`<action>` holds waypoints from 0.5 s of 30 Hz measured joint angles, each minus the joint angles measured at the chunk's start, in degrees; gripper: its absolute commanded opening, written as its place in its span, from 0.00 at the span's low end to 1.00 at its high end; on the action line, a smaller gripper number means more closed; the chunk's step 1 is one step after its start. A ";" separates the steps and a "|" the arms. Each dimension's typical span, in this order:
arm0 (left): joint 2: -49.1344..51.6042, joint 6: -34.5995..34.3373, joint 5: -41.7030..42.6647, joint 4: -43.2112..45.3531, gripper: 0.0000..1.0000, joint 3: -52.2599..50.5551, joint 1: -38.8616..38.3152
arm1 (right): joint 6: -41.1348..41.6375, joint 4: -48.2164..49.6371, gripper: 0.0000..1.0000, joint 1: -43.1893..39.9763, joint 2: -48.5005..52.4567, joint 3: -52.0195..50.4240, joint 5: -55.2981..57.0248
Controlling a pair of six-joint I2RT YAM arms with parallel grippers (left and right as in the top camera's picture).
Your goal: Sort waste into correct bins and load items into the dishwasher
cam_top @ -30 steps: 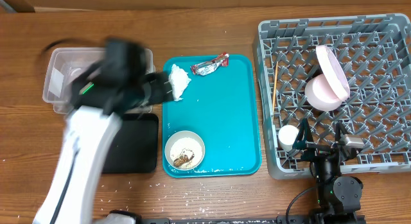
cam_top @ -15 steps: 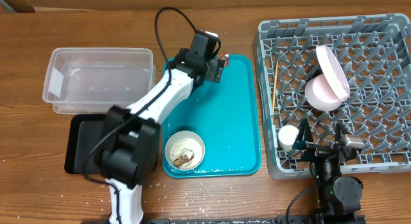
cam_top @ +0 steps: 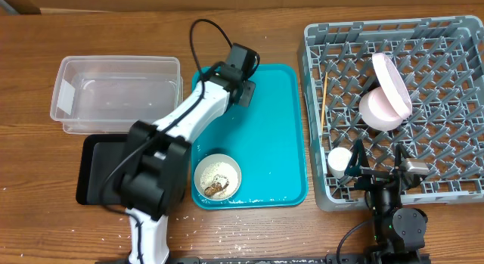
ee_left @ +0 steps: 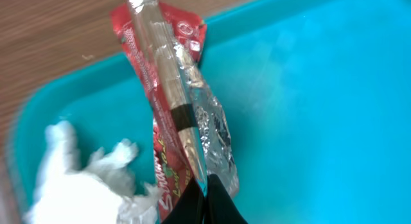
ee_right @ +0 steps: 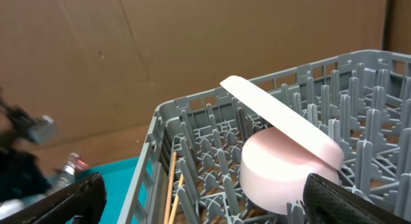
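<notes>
— What sits nearest, and what is hard to see?
— Nearest the robot, the right gripper (ee_right: 204,189) hangs over the front edge of the grey peg rack (cam_top: 446,143). Its fingers are spread wide with nothing between them. On the teal tray (cam_top: 280,143), a cream bowl (cam_top: 218,177) holds brown scraps (cam_top: 215,188) and white crumbs. The left arm covers about half of the flat black tray (cam_top: 91,173).
— And the left gripper?
— From above, the left gripper (ee_left: 205,198) hides whatever it has. Its wrist view shows dark fingers pinched to a point on the crinkled silver-and-red wrapper (ee_left: 183,115) at the teal tray's far end. I cannot tell whether the wrapper is lifted. The napkin (ee_left: 83,182) beside it is a white blur.
— Farther back?
— A clear plastic tub (cam_top: 113,94) sits off to the left. In the rack, a white plate (cam_top: 393,82) leans tilted on a smooth pink bowl (cam_top: 376,113). Thin wooden chopsticks (cam_top: 324,101) lie along the wall nearest the teal tray.
</notes>
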 measured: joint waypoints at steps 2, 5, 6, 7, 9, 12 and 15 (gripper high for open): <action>-8.26 -3.87 -1.99 -7.98 0.04 0.02 0.39 | 0.00 0.02 1.00 0.00 0.00 0.00 -0.02; -21.14 -10.01 -6.99 -16.94 0.04 1.70 2.47 | -0.02 0.02 1.00 0.00 0.02 0.00 -0.02; -23.47 -12.09 -8.39 -19.82 0.04 2.36 3.48 | -0.02 -0.04 1.00 0.00 0.00 0.00 -0.04; -25.51 -15.52 -10.32 -23.47 0.04 2.93 5.09 | 0.00 -0.02 1.00 0.00 0.00 0.00 -0.02; -26.10 -20.28 -12.02 -27.67 0.04 2.84 8.37 | 0.02 -0.04 1.00 0.00 0.00 0.00 -0.02; -22.84 -24.48 -13.18 -28.15 0.31 1.55 13.09 | 0.00 -0.02 1.00 0.00 0.00 0.02 -0.02; -19.54 -26.29 -13.27 -26.49 0.53 0.63 16.31 | 0.00 -0.04 1.00 0.00 0.00 0.02 -0.02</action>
